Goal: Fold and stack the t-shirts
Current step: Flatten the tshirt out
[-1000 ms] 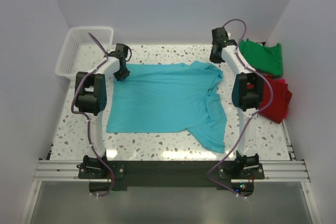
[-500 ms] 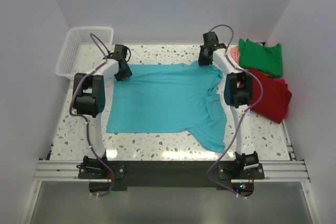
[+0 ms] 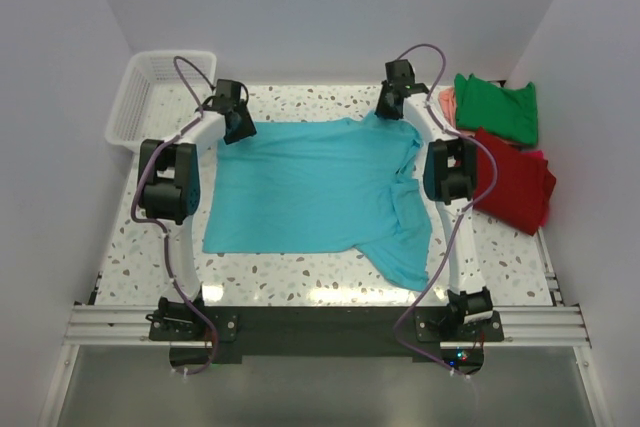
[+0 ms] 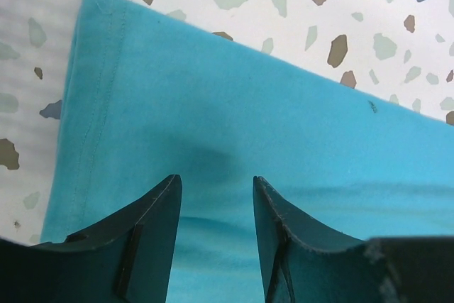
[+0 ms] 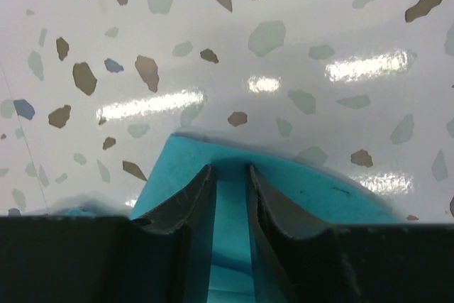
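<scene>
Both had opened at the shirt's (image 3: 310,187) far corners, left claw (image 4: 216,182) half wide, right claw (image 5: 228,169) barely parted, neither seemingly gripping yet, so folding could begin.

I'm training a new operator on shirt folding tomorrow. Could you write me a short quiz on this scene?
1. True or false: the left fingers stand apart over a corner of the turquoise t-shirt.
2. Pick one: the green t-shirt lies A) at the far right of the table, B) at its near left, C) under the turquoise one.
3. Fill in: the t-shirt beside the green one, on the side nearer the arm bases, is ___.

Key: 1 true; 2 A; 3 red, the red t-shirt.
</scene>
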